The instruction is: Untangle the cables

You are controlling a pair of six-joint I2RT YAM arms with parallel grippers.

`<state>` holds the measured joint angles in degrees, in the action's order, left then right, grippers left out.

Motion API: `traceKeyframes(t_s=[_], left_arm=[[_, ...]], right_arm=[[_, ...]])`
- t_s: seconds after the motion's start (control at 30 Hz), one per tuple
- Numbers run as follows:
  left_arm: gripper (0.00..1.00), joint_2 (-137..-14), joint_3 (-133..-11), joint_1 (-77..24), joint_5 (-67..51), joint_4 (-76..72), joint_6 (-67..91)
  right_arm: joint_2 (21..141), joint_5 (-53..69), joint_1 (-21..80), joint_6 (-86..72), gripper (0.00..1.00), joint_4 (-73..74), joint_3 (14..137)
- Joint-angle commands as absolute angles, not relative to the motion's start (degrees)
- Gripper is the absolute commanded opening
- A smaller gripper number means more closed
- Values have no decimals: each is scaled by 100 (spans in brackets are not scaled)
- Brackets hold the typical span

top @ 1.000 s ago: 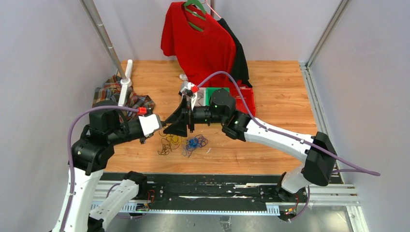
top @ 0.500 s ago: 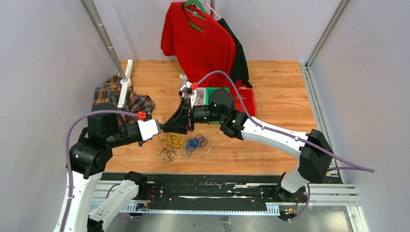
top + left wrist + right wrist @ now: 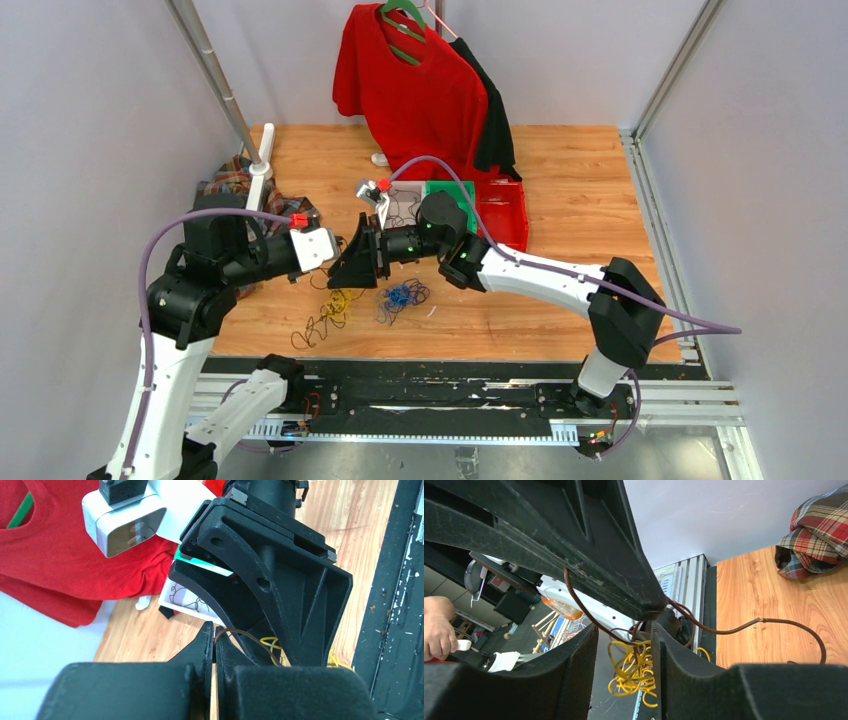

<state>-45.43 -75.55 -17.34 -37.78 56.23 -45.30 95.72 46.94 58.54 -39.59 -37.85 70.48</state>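
wooden table (image 3: 580,200) between grey walls, with a red shirt (image 3: 420,90) hanging at the back. both arms meet over the middle of the table. the right gripper (image 3: 624,629) has its jaws spread, and a yellow bundle (image 3: 629,670) shows in the gap. the left gripper (image 3: 213,642) is pressed together, pinching a thin dark strand of the cables (image 3: 335,308). these hang down to the table's front part, with a blue coil (image 3: 402,295) just beside them.

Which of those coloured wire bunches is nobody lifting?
The blue bunch: it lies flat on the table, untouched. The yellow bunch and the dark wire hang tangled from the left gripper.
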Motion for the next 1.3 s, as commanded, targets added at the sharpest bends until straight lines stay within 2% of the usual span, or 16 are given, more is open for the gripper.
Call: traceKeyframes(t_s=[0.0,0.2,0.37,0.63,0.77,0.9,1.27], left_arm=[[0,-4514,-7711,-1731,-3765,5309,-4638],[0,-4480,-7795,-1731,-3682,5264,-4561],[0,-4423,-7858,-1731,-3223,4641,-4122],[0,-4511,-8062,-1731,-2150,3535,-3568],[1,-4528,-8213,-1731,-1972,3335,-3606],[0,-4592,-8405,-1731,-1678,2962,-3601],[1,-4881,-8932,-1731,-743,2139,-3768]], right_arm=[[9696,4670,5941,-4086,44,-3995,7263],[9787,3981,5941,-4556,36,-4898,6920],[9576,3479,5951,-4463,40,-4827,6370],[9422,3297,5950,-4162,27,-4587,5839],[9310,3235,5950,-3895,21,-4262,5604],[9106,3075,5959,-3399,20,-3658,5433],[8324,2031,5887,-2017,13,-1907,4825]])
